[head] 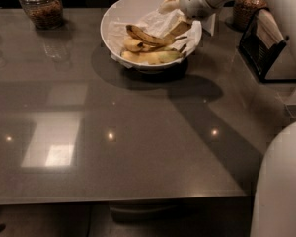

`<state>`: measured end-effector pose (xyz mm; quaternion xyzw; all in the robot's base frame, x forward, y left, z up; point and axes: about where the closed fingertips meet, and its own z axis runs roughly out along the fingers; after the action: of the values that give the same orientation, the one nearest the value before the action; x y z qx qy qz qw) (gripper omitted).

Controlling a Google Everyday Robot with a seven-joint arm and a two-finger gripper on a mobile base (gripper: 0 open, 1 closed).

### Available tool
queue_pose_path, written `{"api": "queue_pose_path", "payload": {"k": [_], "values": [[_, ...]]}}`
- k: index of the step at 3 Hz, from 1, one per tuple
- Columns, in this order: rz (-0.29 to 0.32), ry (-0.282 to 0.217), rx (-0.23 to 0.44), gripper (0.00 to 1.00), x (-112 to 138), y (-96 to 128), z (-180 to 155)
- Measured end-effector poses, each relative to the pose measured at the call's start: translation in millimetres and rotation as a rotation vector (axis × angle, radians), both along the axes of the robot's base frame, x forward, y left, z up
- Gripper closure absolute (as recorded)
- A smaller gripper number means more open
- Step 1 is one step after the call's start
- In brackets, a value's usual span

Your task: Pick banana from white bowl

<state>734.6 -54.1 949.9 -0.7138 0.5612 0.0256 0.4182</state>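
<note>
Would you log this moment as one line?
gripper: right side of large round white bowl | slim brown-streaked yellow banana: in bowl, unlifted

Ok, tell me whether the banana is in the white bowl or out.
In: the banana lies inside the white bowl, the gripper by its right end.

Dim, warm light on my feed; lamp glare dots the table (pixel 138 88); the gripper (pixel 177 29) over the white bowl (pixel 112 19) casts what seems a soft shadow.
</note>
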Motion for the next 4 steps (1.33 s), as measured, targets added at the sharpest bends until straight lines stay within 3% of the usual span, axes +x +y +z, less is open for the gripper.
{"api": "queue_pose_path", "payload": {"k": [4], "values": [[0.047, 0.106, 0.004, 0.43, 22, 24, -54]]}}
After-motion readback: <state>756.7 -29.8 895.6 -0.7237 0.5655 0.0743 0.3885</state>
